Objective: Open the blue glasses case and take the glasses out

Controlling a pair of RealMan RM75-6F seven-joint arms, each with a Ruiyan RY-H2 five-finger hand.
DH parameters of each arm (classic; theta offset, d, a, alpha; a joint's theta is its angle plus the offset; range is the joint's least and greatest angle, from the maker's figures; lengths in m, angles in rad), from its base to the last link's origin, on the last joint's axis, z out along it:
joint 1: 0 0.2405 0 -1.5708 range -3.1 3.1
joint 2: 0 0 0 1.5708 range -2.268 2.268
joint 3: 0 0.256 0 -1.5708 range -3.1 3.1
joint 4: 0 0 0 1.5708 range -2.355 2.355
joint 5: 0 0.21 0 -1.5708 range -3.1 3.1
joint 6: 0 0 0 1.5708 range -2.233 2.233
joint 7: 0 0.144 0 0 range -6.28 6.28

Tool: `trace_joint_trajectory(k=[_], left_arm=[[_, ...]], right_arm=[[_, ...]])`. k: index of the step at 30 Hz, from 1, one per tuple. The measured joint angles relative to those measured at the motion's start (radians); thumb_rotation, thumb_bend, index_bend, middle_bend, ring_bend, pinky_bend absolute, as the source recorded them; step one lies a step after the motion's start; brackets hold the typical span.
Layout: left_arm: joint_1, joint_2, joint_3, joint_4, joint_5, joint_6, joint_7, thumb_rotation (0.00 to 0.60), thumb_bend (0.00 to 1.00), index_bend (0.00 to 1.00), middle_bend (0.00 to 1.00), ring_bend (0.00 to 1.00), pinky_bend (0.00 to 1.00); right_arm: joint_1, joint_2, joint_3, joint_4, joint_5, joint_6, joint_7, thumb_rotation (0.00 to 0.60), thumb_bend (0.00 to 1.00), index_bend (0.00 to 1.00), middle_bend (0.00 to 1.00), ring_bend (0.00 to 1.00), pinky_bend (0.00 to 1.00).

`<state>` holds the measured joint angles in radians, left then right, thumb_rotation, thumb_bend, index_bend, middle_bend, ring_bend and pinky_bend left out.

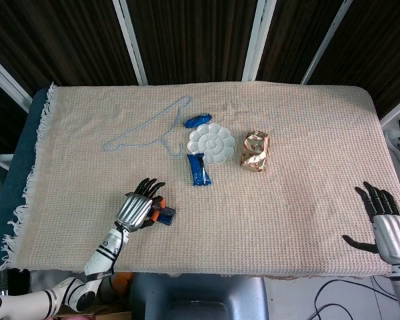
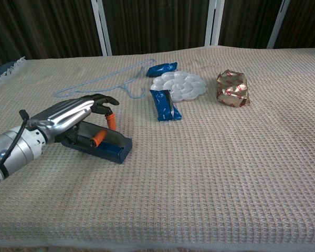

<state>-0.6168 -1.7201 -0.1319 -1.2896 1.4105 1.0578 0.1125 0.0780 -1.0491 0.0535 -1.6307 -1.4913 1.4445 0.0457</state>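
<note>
The dark blue glasses case [image 2: 109, 148] lies open on the woven cloth at the front left; in the head view only its end [image 1: 169, 214] shows beside my left hand. My left hand's orange fingertips reach down to it. My left hand [image 2: 68, 118] reaches over the case from the left, its fingers curled down. The hand [image 1: 137, 208] hides most of the case in the head view. My right hand [image 1: 387, 223] hovers at the table's right front edge, fingers spread, holding nothing.
Behind the case lie a light blue wire hanger [image 1: 153, 130], a white flower-shaped palette [image 1: 212, 143], a long blue packet [image 1: 199, 169], a small blue packet [image 1: 197, 121] and a gold foil packet [image 1: 256, 150]. The cloth's fringe hangs at the left edge.
</note>
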Motion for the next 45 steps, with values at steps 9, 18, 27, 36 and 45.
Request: trace_joint_trajectory(k=[9,18,27,36,45], left_arm=[[-0.089,-0.055,-0.105,0.093,-0.094,-0.065,0.047,0.6,0.41,0.11,0.1,0.01,0.0],[-0.135,-0.064,-0.152,0.108,-0.167,-0.099,0.097,0.6,0.5,0.28,0.06,0.0,0.0],[-0.097,0.177,-0.059,-0.13,-0.164,-0.155,0.162,0.6,0.62,0.33,0.02,0.0,0.0],[-0.06,0.263,0.011,-0.186,-0.234,-0.2,0.165,0.6,0.64,0.33,0.02,0.0,0.0],[-0.04,0.279,0.044,-0.168,-0.234,-0.167,0.191,0.6,0.66,0.34,0.03,0.0,0.0]], right_arm=[[-0.005,0.015,0.002,0.004,-0.005,0.01,0.04,0.6,0.18,0.0,0.0,0.0,0.0],[-0.01,0.025,-0.001,0.01,-0.012,0.016,0.061,0.6,0.18,0.0,0.0,0.0,0.0],[-0.013,0.023,-0.012,0.004,-0.034,0.021,0.049,0.6,0.18,0.0,0.0,0.0,0.0],[-0.012,0.02,-0.022,0.001,-0.05,0.02,0.04,0.6,0.18,0.0,0.0,0.0,0.0],[-0.014,0.02,-0.031,-0.003,-0.067,0.025,0.035,0.6,0.18,0.0,0.0,0.0,0.0]])
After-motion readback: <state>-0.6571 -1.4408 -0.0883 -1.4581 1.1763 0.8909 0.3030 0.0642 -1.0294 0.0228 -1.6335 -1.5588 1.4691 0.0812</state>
